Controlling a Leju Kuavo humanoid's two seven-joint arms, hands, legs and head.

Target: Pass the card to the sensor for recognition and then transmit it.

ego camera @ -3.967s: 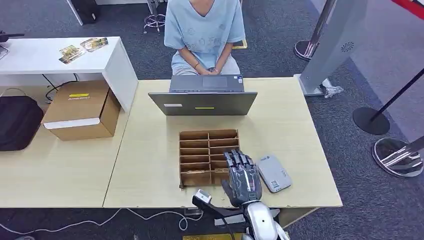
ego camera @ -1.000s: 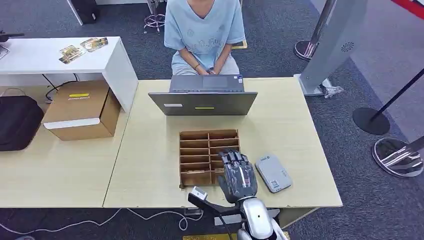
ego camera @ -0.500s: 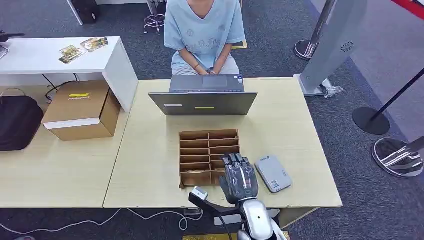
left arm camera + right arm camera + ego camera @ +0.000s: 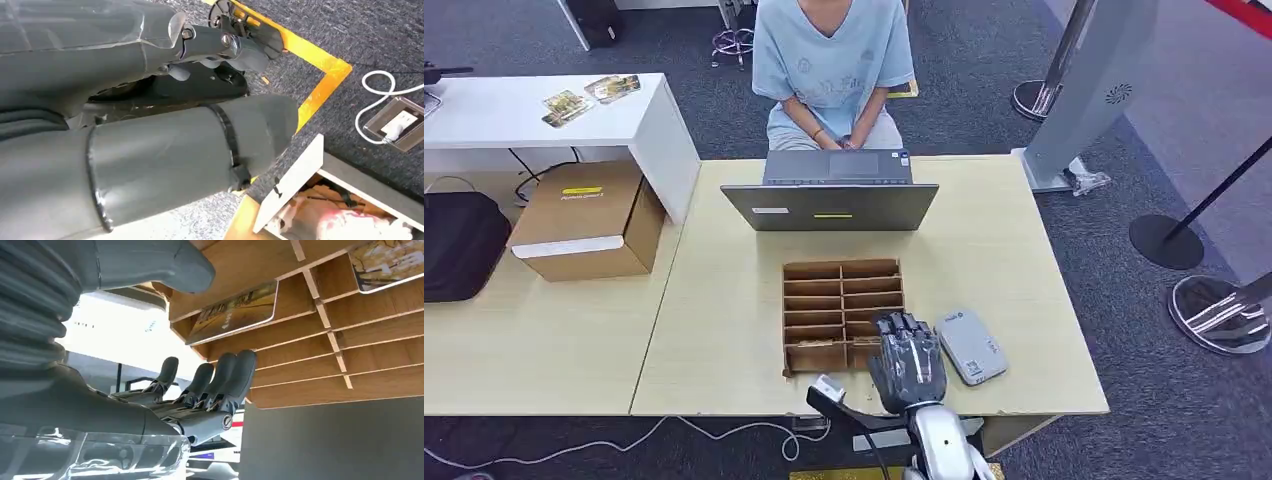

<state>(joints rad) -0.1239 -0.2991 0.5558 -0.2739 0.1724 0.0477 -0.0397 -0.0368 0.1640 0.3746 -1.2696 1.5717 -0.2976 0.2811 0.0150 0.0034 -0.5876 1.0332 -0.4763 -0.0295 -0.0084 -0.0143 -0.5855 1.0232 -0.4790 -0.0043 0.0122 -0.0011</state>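
Observation:
A wooden slotted rack (image 4: 824,285) lies on the light wood table (image 4: 724,330), and a grey card sensor (image 4: 970,345) sits just right of it. My right hand (image 4: 907,365) hovers over the rack's near right corner, its fingers (image 4: 220,375) partly bent and holding nothing. In the right wrist view one picture card (image 4: 235,312) lies in a rack (image 4: 300,375) slot close to the thumb (image 4: 150,262), and another card (image 4: 387,262) sits a slot further on. My left hand (image 4: 100,30) hangs over the carpet floor with nothing in it.
An open laptop (image 4: 829,205) stands beyond the rack, with a seated person (image 4: 834,70) behind it. A cardboard box (image 4: 589,220) and a black bag (image 4: 459,245) lie at the left. Stanchion bases (image 4: 1169,240) and a grey gate post (image 4: 1094,80) stand right of the table.
My right hand has dipped slightly over the rack. Everything else is as before.

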